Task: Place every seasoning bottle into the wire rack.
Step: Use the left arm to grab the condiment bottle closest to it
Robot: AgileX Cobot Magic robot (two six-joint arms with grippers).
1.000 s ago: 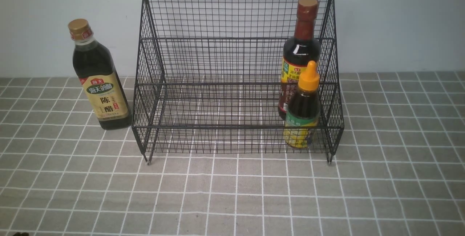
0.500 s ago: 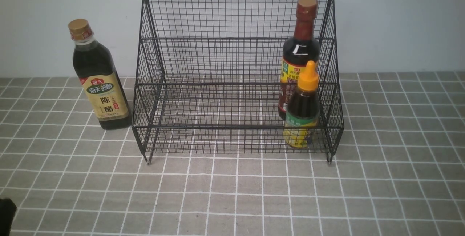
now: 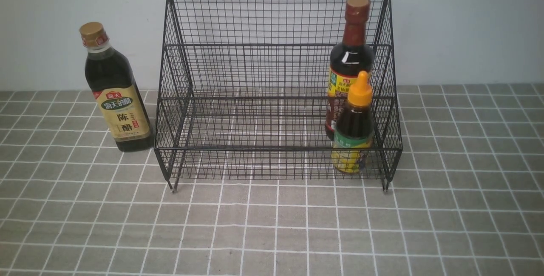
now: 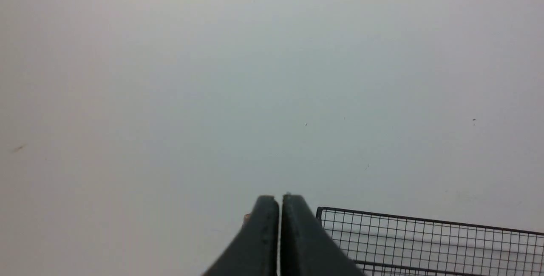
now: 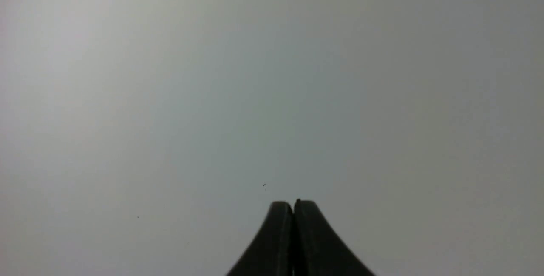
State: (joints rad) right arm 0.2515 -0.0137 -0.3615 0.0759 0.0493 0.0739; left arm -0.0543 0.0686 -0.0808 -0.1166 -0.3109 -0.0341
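Note:
The black wire rack stands at the middle of the table against the wall. On its right side, a tall brown-capped seasoning bottle stands on the lower tier, and a short orange-nozzle bottle on the lower tier in front of it. A tall gold-capped bottle with a beige label stands upright on the cloth just left of the rack. Neither arm shows in the front view. My left gripper is shut and empty, facing the wall with the rack's top edge beside it. My right gripper is shut and empty, facing bare wall.
A grey checked tablecloth covers the table. A pale wall rises right behind the rack and the bottles.
A dark shape that showed at the bottom left corner of the front view half a second ago has gone out of view. The bottles and rack have not moved.

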